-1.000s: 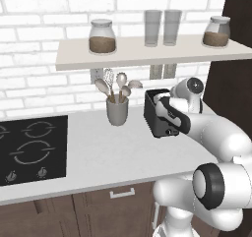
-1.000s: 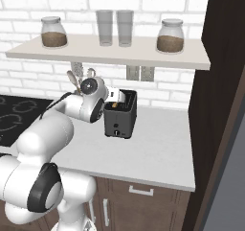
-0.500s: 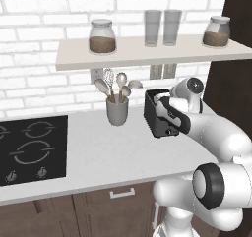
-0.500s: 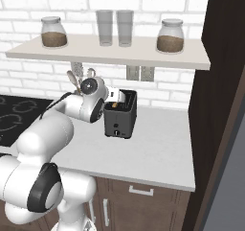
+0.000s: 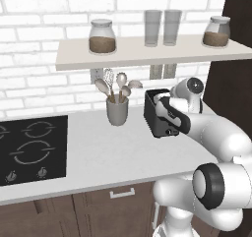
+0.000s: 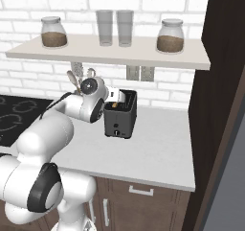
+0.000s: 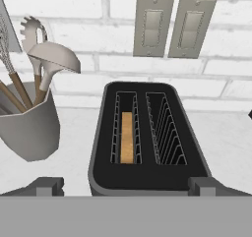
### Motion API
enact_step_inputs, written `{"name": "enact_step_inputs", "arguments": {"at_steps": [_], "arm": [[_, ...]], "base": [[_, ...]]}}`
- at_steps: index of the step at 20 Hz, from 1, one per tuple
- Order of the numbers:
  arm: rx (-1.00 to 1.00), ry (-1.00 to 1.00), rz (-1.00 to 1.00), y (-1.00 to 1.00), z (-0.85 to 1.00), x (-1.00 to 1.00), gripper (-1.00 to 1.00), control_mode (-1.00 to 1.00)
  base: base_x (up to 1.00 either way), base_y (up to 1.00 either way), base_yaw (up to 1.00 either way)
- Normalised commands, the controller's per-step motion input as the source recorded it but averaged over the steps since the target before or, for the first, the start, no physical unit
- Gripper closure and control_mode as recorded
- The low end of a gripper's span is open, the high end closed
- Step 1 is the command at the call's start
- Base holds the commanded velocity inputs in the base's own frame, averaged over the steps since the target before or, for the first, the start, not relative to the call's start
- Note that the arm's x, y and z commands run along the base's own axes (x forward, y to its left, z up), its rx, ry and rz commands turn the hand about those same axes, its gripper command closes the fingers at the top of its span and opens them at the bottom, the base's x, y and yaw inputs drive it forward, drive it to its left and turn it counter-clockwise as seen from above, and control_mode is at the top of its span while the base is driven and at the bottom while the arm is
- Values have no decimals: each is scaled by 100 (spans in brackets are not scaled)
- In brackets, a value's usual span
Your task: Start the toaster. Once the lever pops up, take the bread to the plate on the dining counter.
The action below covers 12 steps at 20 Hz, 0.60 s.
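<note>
The dark toaster (image 5: 151,119) (image 6: 120,120) (image 7: 142,133) stands on the white kitchen counter against the brick wall. A slice of bread (image 7: 127,137) (image 6: 115,104) sits down in its left slot as the hand view shows it; the right slot is bare. My gripper (image 5: 164,108) (image 6: 114,97) (image 7: 125,186) hovers just above the toaster's near end, open, its fingertips (image 7: 49,184) spread no wider than the toaster body and touching nothing. The plate and the dining counter are out of view.
A grey utensil cup (image 5: 117,111) (image 7: 27,128) stands left of the toaster. A black cooktop (image 5: 29,147) lies further left. A shelf (image 5: 147,51) with jars and glasses hangs overhead. A dark tall cabinet (image 6: 225,105) bounds the counter's right end.
</note>
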Motion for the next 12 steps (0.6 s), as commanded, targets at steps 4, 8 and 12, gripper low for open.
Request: {"name": "enact_step_inputs", "arguments": {"at_steps": [4, 8, 12], "arm": [[0, 0, 0, 0, 0, 0, -100, -100], [0, 0, 0, 0, 0, 0, -100, -100], [0, 0, 0, 0, 0, 0, -100, -100]], "base": [[0, 0, 0], [0, 0, 0], [0, 0, 0]]}}
